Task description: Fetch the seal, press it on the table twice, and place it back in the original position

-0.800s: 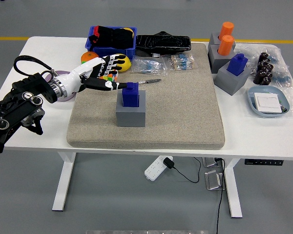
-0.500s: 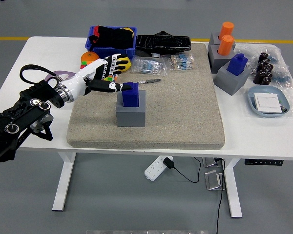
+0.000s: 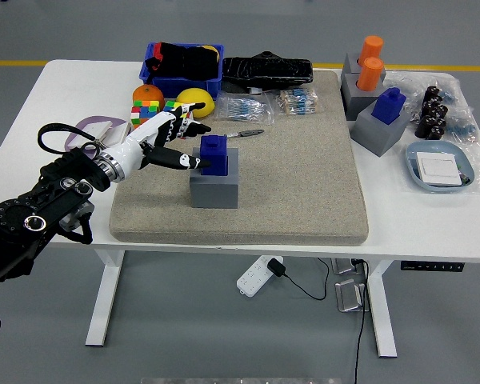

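The left robot hand (image 3: 170,138) has come forward and down over the last moment: a little earlier it hung back near the orange and the bin with its fingers fanned above the mat, and now its thumb tip touches the left face of the seal (image 3: 214,154), or very nearly so, while the other fingers (image 3: 182,120) stay spread and raised beside it. So the hand is released and grasps nothing yet; I judge this the close of the reach, with the pinch still to come. The seal itself has not shifted; it stands upright in its grey holder (image 3: 214,182) on the left half of the mat (image 3: 304,176), so fetching, both presses and the return all remain to be done. The arm (image 3: 48,208) enters from the lower left and runs up and to the right, wrist roughly level, palm turned towards the seal. To take hold, the fingers must fold over the seal's top or far side against the thumb. Behind the hand lie a cube (image 3: 146,110), a lemon (image 3: 194,102) and a pen (image 3: 242,134). The right robot hand is out of view, and the bench (image 3: 56,96) bears the rest of the clutter well apart.
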Action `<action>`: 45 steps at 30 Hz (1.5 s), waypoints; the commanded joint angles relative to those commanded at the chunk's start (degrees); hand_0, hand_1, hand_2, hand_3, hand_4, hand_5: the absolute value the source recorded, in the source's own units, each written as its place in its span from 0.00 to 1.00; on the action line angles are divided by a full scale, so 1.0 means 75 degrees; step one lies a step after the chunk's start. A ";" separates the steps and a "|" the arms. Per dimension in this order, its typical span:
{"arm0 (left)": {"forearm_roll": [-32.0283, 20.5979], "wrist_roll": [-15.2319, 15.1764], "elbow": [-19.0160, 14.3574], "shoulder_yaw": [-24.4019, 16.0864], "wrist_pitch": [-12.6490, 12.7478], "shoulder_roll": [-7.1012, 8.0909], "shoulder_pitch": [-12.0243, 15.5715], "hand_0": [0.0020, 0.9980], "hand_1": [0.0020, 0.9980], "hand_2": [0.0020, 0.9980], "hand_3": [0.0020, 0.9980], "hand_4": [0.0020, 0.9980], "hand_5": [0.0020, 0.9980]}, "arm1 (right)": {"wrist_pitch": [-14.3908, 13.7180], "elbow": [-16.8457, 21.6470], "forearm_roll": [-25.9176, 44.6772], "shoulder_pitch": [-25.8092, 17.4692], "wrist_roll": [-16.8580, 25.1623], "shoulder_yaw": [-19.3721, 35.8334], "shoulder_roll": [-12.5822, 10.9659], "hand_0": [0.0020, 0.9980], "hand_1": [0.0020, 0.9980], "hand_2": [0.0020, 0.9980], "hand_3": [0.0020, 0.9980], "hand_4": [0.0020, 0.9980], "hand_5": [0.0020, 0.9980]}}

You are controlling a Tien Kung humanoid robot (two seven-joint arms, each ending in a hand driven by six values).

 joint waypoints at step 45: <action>-0.0085 -0.0046 0.0323 0.0398 0.0436 -0.0441 -0.0118 0.78 0.56 0.49 0.87 0.74 0.00 | 0.0009 -0.0005 -0.0025 -0.0015 0.0004 0.0017 0.0079 0.77 0.69 0.68 0.62 0.81 0.51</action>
